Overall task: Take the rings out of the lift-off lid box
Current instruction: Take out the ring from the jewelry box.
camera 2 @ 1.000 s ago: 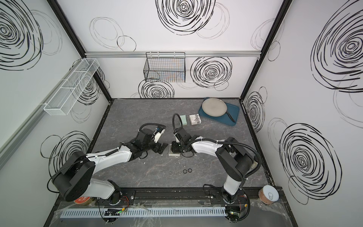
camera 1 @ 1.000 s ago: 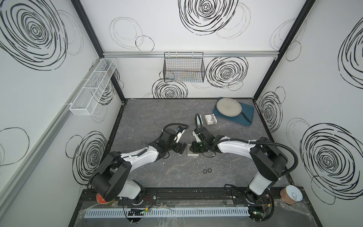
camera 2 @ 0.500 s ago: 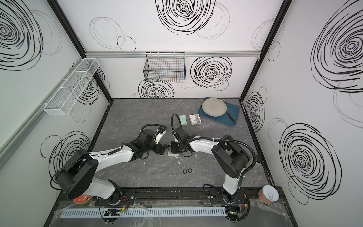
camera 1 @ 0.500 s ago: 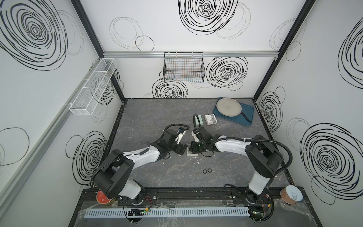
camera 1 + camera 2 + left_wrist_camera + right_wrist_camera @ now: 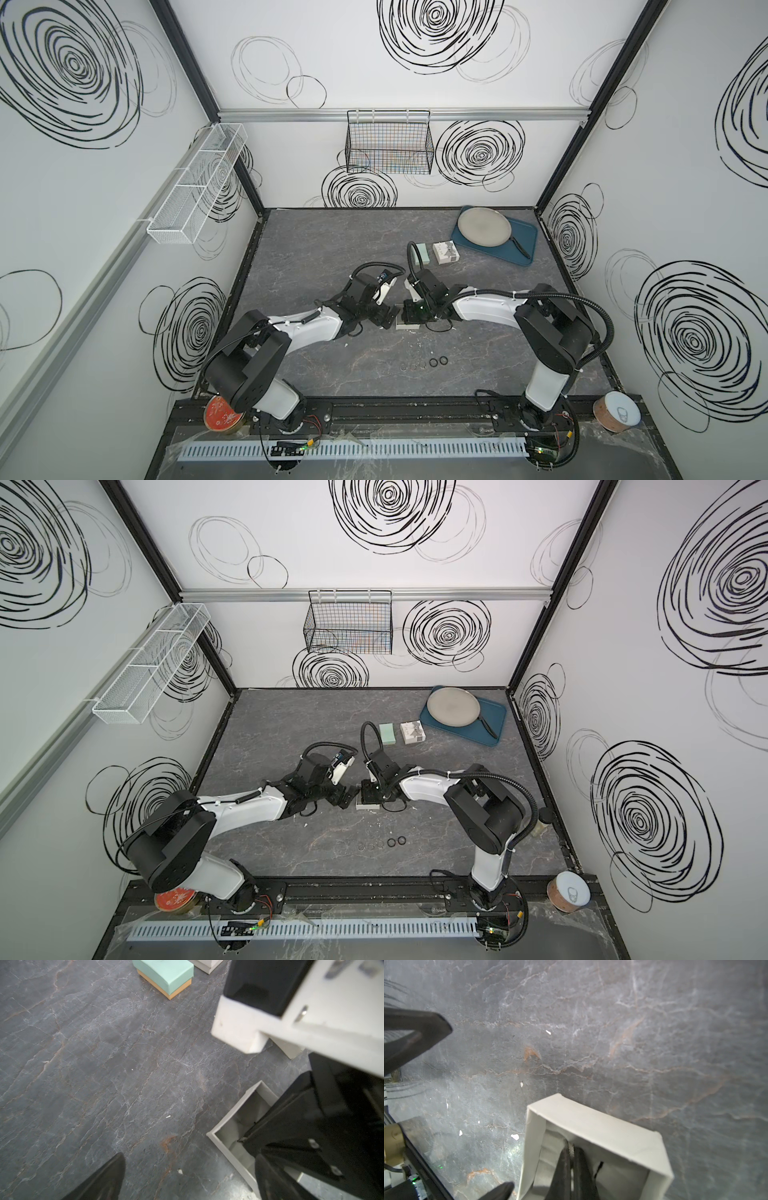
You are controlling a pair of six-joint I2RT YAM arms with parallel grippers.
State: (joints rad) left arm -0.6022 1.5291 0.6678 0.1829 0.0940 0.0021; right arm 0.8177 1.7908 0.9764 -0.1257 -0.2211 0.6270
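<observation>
The open white lift-off lid box (image 5: pixel 406 327) (image 5: pixel 367 806) (image 5: pixel 226 1124) (image 5: pixel 591 1124) stands at mid table without its lid. My right gripper (image 5: pixel 571 1153) (image 5: pixel 412 316) reaches down inside it, shut on a pale silvery ring (image 5: pixel 571 1147) held edge-on between the tips. Just left of the box, my left gripper (image 5: pixel 191 1159) (image 5: pixel 390 318) (image 5: pixel 351 796) is open and holds nothing; one finger (image 5: pixel 270 1169) is by the box wall. Several rings lie in a row on the table nearer the front, pale ones (image 5: pixel 413 366) (image 5: pixel 371 845) and two black ones (image 5: pixel 438 361) (image 5: pixel 396 842).
A mint-green box (image 5: pixel 424 253) (image 5: pixel 166 974) and a white patterned box (image 5: pixel 445 252) sit behind the arms. At the back right, a blue tray (image 5: pixel 521 232) carries a grey pan (image 5: pixel 484 227). A black wire basket (image 5: pixel 388 143) hangs on the back wall.
My right gripper's jaws have closed inside the box onto a silvery ring. The left arm has barely moved and stays open.
</observation>
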